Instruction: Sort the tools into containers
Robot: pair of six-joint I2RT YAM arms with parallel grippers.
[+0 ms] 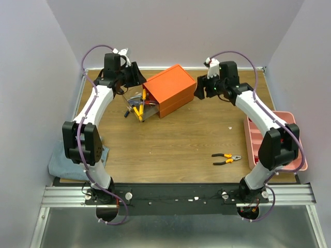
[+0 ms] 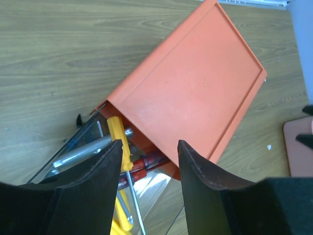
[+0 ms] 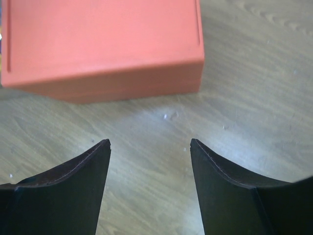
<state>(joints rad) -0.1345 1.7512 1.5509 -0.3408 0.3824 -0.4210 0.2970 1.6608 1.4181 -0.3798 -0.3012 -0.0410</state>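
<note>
The orange box [image 1: 169, 89] stands at the table's back middle, its clear drawer [image 1: 138, 107] pulled out to the left. The drawer holds yellow-handled screwdrivers [image 2: 119, 142], a red-handled screwdriver [image 2: 142, 165] and a silver tool [image 2: 80, 152]. My left gripper [image 1: 135, 75] is open and empty, hovering over the drawer beside the box [image 2: 195, 93]. My right gripper [image 1: 201, 88] is open and empty just right of the box [image 3: 102, 44], above bare wood. Orange-handled pliers [image 1: 226, 159] lie on the table front right. The pink tray [image 1: 261, 138] lies along the right edge, partly hidden by my right arm.
A grey-blue cloth [image 1: 64, 164] hangs at the table's front left corner behind my left arm. Grey walls close the left, back and right sides. Bare wood spreads between the box and the pliers.
</note>
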